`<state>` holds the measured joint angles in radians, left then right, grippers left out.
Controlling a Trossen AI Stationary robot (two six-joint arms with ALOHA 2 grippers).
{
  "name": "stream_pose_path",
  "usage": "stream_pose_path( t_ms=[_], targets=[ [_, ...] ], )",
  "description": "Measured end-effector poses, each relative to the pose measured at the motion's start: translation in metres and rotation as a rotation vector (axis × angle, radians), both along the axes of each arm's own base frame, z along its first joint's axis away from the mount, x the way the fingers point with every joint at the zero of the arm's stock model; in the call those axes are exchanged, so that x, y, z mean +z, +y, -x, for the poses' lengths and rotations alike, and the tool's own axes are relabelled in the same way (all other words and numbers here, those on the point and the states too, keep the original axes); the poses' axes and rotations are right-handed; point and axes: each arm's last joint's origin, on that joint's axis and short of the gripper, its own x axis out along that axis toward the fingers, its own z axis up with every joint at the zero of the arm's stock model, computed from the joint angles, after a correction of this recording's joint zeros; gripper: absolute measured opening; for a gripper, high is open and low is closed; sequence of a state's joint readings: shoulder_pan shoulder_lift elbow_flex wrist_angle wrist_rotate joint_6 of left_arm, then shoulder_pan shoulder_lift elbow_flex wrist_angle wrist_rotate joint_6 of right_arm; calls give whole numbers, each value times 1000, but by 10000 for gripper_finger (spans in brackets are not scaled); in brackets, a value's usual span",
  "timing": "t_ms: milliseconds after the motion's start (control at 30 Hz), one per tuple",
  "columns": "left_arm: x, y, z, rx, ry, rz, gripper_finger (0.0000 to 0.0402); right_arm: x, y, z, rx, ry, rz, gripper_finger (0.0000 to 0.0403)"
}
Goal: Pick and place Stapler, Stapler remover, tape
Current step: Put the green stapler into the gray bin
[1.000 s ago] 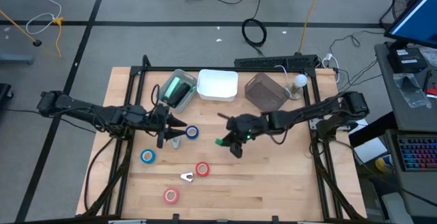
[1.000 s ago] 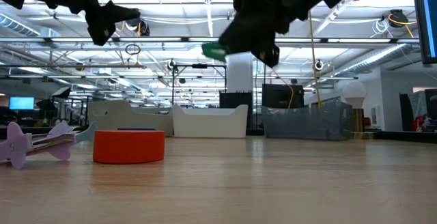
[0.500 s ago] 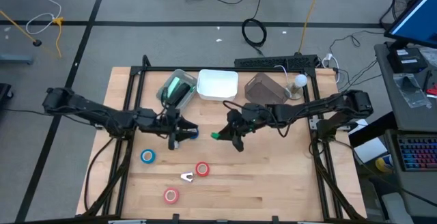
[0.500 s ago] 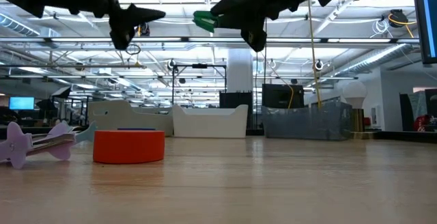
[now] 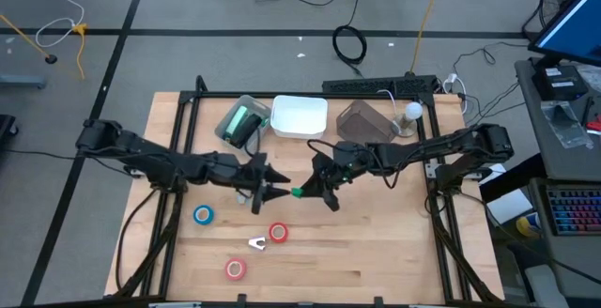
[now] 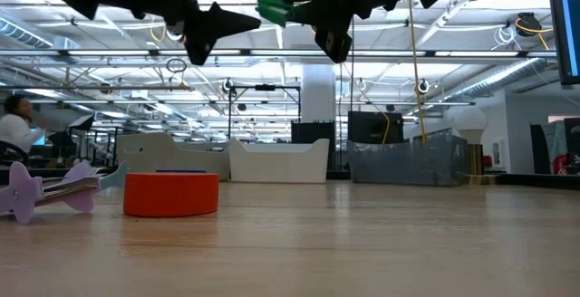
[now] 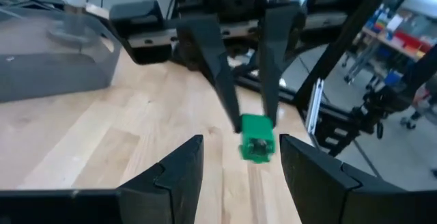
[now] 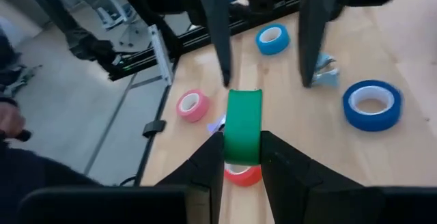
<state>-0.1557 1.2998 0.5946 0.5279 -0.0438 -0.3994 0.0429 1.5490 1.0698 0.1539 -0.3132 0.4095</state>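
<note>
Since a second ago my left gripper has swung in toward the right one, fingers apart, empty. My right gripper is clamped on the green stapler remover, mid-table, aloft. Nearer: red tape. Far edge: green stapler in its bin.

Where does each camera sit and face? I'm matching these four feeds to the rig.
High: overhead, slanting down on the table; both arms show.
Low: table height, looking across; both grippers hang overhead.
Left wrist: past the open left gripper toward the right gripper, which holds a green piece.
Right wrist: past its own fingers clamping the green piece.
Shared: the green piece shows in all four.
</note>
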Motion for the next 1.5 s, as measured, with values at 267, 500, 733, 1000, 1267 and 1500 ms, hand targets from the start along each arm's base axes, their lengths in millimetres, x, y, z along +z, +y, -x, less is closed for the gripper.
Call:
stream_pose_path(
  t_ms=[267, 500, 733, 1000, 1267, 1500],
  targets=[
    [0, -1, -5, -12, 40, 3, 198, 0, -1, 0, 7, 2, 0, 76],
    [1, -4, -5, -42, 37, 50, 198, 0, -4, 0, 0, -6, 6, 74],
    [-1, -6, -6, -47, 37, 41, 198, 3, -8, -2, -13, -35, -1, 75],
    [-2, 0, -10, -28, 16, 24, 198, 3, -8, -2, -21, -28, -17, 75],
    [0, 1, -10, -28, -5, 20, 198, 3, -8, -2, -26, -28, -24, 75],
    [0, 1, -10, -29, -7, 15, 198, 4, -8, -2, -27, -35, -28, 75]
  ],
)
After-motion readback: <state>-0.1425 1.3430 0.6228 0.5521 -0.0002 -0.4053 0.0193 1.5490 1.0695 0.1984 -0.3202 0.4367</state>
